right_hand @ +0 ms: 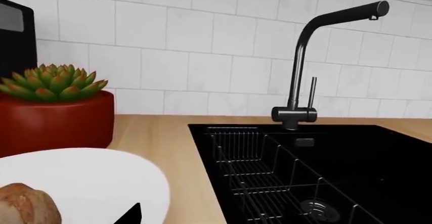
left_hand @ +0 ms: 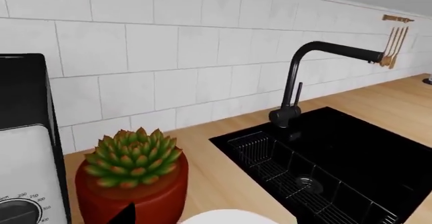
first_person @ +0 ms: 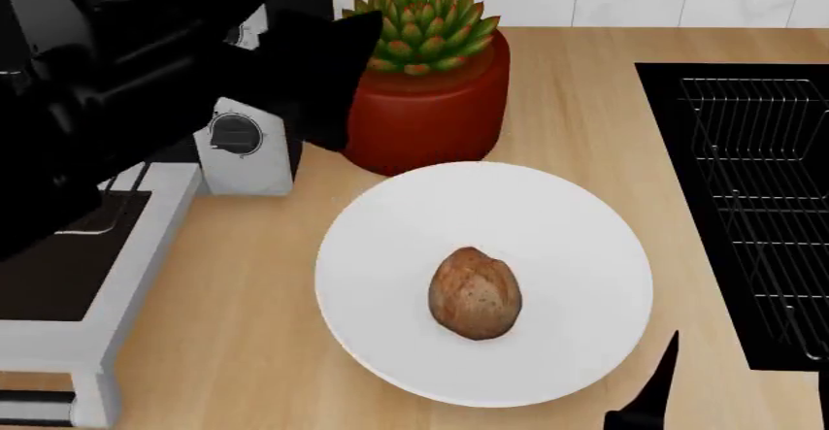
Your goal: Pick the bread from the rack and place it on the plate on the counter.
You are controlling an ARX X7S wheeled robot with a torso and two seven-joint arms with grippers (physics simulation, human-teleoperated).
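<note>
Small egg-shaped brown crusty roll (first_person: 476,293), floury specks on a rough matte crust, lying on its side near the middle of the large round glossy white plate (first_person: 388,226) — broad bare porcelain all round it. Plate flat on the light tan wood-grain surface (first_person: 570,110), smooth and level. Just behind the plate's rim, nearly touching it, a squat red round pot (first_person: 434,124) holding a spiky green succulent with reddish tips (first_person: 425,17). To the left, a white appliance with a round dial (first_person: 237,134) and a white oven-like unit (first_person: 78,294) at the surface's edge. To the right, well apart from the plate, a matte black sunken sink (first_person: 674,148) with a black wire grid of wide cells (first_person: 764,187) and a slim black curved faucet (right_hand: 297,62). Open strip of bare wood between plate rim and sink edge. White square tiles with pale grout (right_hand: 169,42) behind; wooden utensils (left_hand: 395,39) hanging further along.

Left arm's bulky black housing (first_person: 143,71) raised over the appliances; a dark tip of the right fingers (first_person: 654,391) beside the plate's near rim. Spread of either set of fingers — cannot tell.
</note>
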